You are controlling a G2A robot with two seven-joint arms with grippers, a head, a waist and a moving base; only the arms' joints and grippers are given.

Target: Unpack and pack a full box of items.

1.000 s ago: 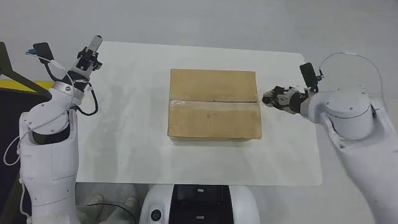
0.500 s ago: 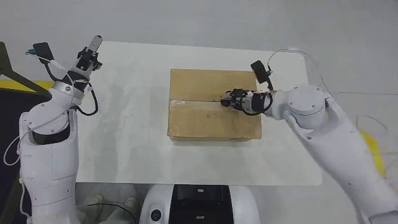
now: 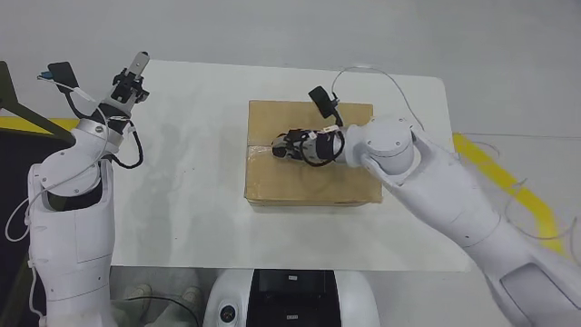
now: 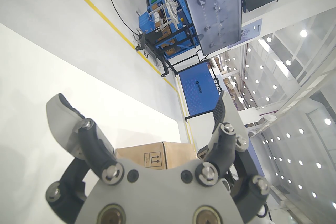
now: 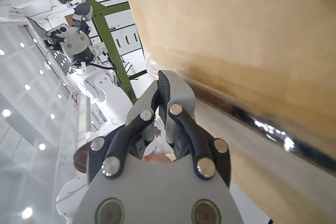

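Box (image 3: pixel 313 182) sits mid bench (image 3: pixel 195 209), right gripper (image 3: pixel 280 145) low over top seam blocks that lane; bare bench both sides passable.

One cardboard box (image 3: pixel 349 186) on one bench (image 3: pixel 182 200). The box top counts two flaps, a far flap (image 3: pixel 309 118) and a near flap (image 3: pixel 300 182), meeting at one seam that carries one strip of clear tape (image 3: pixel 258 150). Two arms, a left arm (image 3: pixel 86 145) and a right arm (image 3: pixel 427 182), with one hand each: the left hand (image 3: pixel 138 65), its two fingers spread apart, and the right hand (image 3: pixel 280 145), its two fingers pressed together. In the room behind: one dark screen (image 4: pixel 218 12), one blue panel (image 4: pixel 199 88), one green frame (image 5: pixel 113 43)
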